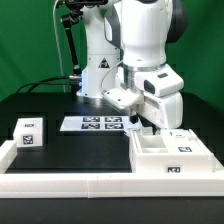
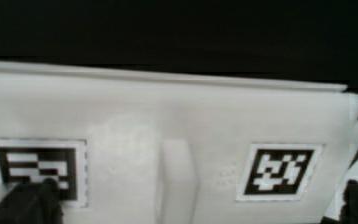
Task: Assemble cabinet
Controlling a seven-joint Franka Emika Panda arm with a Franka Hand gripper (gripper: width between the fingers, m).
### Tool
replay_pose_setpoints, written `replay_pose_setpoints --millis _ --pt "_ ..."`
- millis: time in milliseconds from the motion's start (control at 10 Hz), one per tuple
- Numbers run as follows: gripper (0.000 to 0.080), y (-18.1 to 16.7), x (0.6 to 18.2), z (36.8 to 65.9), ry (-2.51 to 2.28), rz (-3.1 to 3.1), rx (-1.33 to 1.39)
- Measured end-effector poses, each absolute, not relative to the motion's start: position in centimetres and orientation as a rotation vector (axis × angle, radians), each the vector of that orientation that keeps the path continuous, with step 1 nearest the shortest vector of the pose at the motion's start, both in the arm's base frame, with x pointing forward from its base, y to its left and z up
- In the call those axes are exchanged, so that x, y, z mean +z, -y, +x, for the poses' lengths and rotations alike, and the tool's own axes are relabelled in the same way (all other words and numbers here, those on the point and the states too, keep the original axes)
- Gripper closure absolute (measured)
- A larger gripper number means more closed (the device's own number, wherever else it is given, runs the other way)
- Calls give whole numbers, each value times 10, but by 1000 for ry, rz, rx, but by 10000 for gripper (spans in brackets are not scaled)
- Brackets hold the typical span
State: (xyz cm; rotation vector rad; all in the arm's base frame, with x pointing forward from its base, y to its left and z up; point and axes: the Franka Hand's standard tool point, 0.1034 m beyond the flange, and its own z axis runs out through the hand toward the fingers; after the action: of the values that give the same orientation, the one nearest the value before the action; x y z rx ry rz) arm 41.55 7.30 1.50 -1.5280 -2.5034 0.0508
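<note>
My gripper [image 1: 138,121] hovers right above the cabinet [image 2: 176,120], tagged face straight below. The jaws are spread.

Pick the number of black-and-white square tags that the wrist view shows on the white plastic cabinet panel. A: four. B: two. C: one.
B: the white plastic cabinet panel shows two black-and-white square tags, one and the other, with a raised ridge between them.
</note>
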Motion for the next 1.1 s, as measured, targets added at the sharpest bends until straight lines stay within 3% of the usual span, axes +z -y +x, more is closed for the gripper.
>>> replay_pose_setpoints --millis 100,200,300,500,600,700,1100 --pt "92 -73 14 415 2500 -1531 52" --pt "275 -72 14 414 2497 -1532 53" --pt "275 -72 14 414 2496 -1534 54" --pt "592 -70 13 414 2493 -1537 55" --pt "592 -69 13 414 2490 -1540 56" --pt "719 -68 14 415 2495 -1538 54" --pt "728 -56 21 419 2489 -1553 71"
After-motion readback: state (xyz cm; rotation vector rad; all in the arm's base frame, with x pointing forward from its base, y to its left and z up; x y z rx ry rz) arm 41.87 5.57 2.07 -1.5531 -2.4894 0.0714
